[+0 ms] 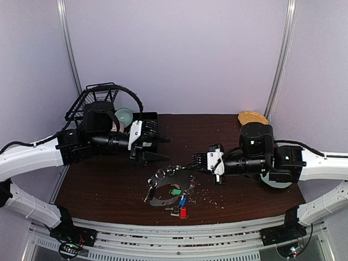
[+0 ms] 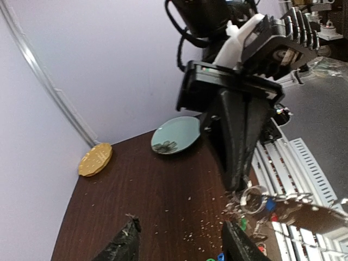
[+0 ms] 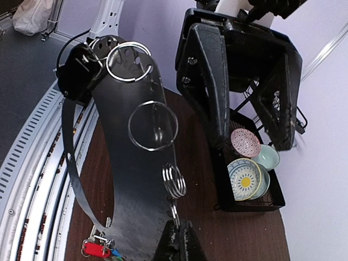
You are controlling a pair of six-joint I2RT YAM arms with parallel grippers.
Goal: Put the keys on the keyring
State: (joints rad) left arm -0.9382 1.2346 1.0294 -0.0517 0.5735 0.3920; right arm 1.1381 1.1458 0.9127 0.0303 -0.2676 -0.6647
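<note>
The keyring (image 1: 163, 198) is a dark curved hoop hanging above the brown table, with a chain of silvery split rings (image 3: 153, 126) running up from it. My right gripper (image 1: 194, 161) (image 3: 179, 228) is shut on the small end link of that chain and holds it raised. The keys lie near the front edge: a red tag (image 1: 183, 212) (image 3: 97, 249), a blue tag (image 1: 182, 200) and a green tag (image 1: 175, 191). My left gripper (image 1: 165, 148) (image 2: 182, 239) stands open and empty above the table, just left of the rings.
A black wire dish rack (image 1: 95, 103) (image 3: 274, 198) with patterned plates and bowls stands at the back left. A yellow plate (image 1: 252, 117) (image 2: 95, 159) lies at the back right, a pale blue plate (image 2: 175, 136) near it. Crumbs (image 1: 209, 198) dot the table.
</note>
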